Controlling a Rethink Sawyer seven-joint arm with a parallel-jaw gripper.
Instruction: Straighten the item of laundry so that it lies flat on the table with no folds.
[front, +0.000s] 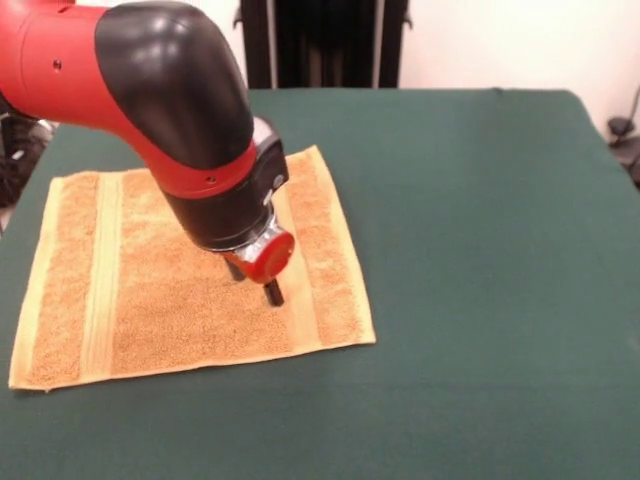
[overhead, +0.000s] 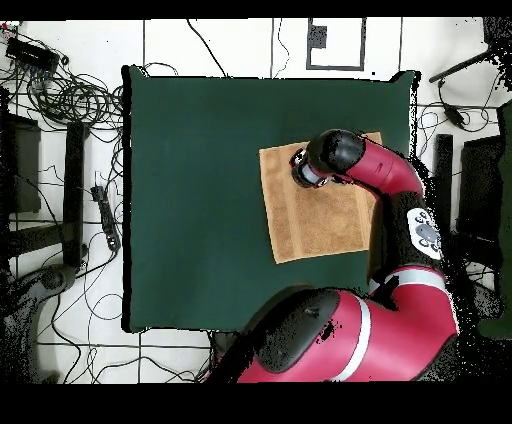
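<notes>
Green felt covers the bench (front: 480, 250), and the orange towel (front: 150, 300) lies spread near one side of it, looking flat with no folds. Little seems left to do. Above its middle hang the jaws (front: 262, 284); they are parted.

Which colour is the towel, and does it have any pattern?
Golden-orange towel with paler woven bands near two edges; the front view shows it best.

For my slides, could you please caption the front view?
Sawyer gripper poised over an orange towel lying flat on the green table.
</notes>
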